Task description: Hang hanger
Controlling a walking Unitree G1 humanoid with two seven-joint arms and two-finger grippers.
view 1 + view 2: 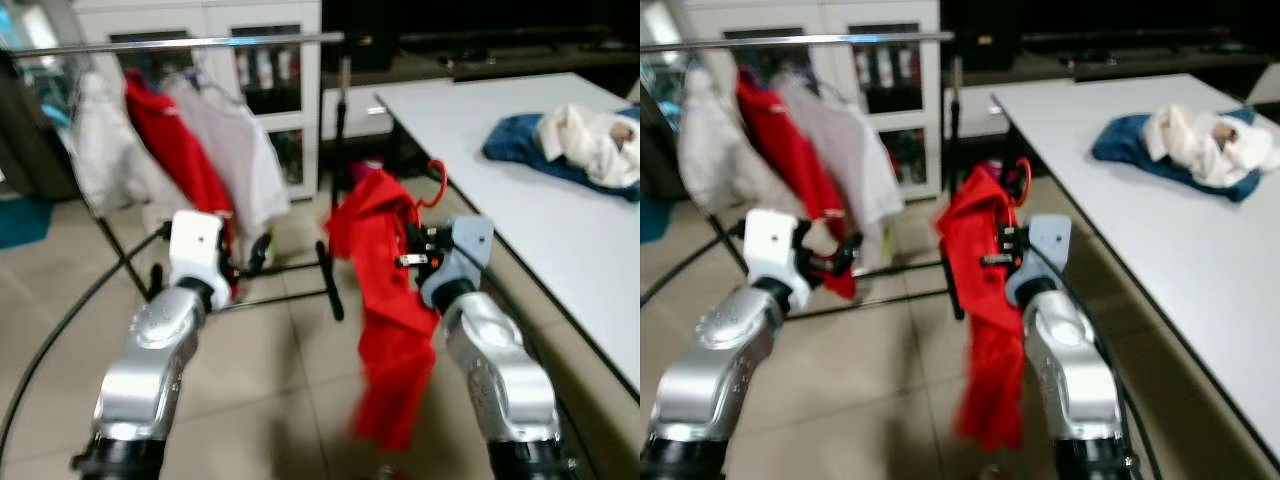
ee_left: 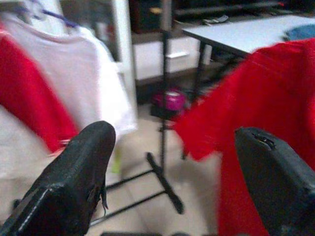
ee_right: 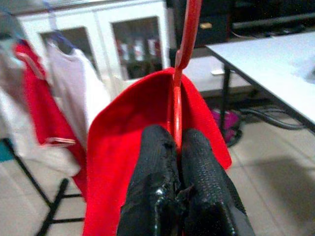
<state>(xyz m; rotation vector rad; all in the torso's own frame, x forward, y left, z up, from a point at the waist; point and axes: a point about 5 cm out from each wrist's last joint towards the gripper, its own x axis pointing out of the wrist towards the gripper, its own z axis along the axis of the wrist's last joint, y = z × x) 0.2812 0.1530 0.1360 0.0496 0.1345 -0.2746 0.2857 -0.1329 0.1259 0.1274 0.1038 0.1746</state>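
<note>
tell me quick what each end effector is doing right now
Left end effector: open, holding nothing.
Right end effector: closed on the red hanger, with the red shirt hanging from it.

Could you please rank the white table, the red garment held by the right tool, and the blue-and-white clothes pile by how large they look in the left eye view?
1. White table, the largest.
2. Red garment on its red hanger, held by the right tool; it is nearer the camera, so it may look bigger than it is.
3. Clothes pile, the smallest.
</note>
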